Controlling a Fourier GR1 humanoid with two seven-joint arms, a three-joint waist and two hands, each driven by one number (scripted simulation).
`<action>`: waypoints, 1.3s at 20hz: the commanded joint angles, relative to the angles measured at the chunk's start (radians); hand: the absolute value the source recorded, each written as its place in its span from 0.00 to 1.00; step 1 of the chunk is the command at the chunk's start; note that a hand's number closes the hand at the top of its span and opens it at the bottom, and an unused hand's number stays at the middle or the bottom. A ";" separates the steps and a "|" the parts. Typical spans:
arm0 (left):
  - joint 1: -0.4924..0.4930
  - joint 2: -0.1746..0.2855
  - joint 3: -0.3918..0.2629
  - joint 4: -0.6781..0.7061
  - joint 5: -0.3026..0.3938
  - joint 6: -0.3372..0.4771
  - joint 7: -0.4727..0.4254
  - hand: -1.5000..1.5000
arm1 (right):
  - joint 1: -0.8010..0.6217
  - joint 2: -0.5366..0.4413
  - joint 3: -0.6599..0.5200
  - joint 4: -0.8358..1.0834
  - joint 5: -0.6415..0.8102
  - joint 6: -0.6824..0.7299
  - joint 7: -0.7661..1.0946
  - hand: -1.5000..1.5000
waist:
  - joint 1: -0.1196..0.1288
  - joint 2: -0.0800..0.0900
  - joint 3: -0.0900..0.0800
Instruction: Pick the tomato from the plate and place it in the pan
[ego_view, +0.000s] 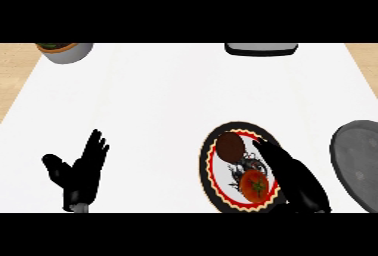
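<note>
A red tomato lies on the near part of a patterned plate with a black and red rim. A brown round item sits on the far part of the same plate. My right hand reaches over the plate's right side with straight fingers, right beside the tomato and not curled round it. The grey pan lies at the right edge, partly cut off. My left hand rests open at the lower left, fingers up.
A grey pot with greens stands at the far left corner. A dark and grey flat object sits at the far edge. Wooden floor shows beyond the white counter on both sides.
</note>
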 joint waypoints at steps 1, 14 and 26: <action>0.078 0.012 0.003 -0.047 -0.003 -0.045 -0.012 0.50 | 0.010 0.026 -0.038 0.094 0.014 -0.074 -0.116 0.00 | 0.002 0.000 0.000; -0.037 -0.033 0.059 0.025 -0.053 -0.038 0.027 0.50 | -0.037 0.109 -0.041 0.252 0.124 -0.121 -0.242 1.00 | 0.000 0.000 0.000; 0.002 -0.035 0.095 -0.036 -0.051 -0.071 0.063 0.50 | 0.013 0.114 -0.061 0.297 0.237 -0.267 -0.387 1.00 | -0.001 0.000 0.000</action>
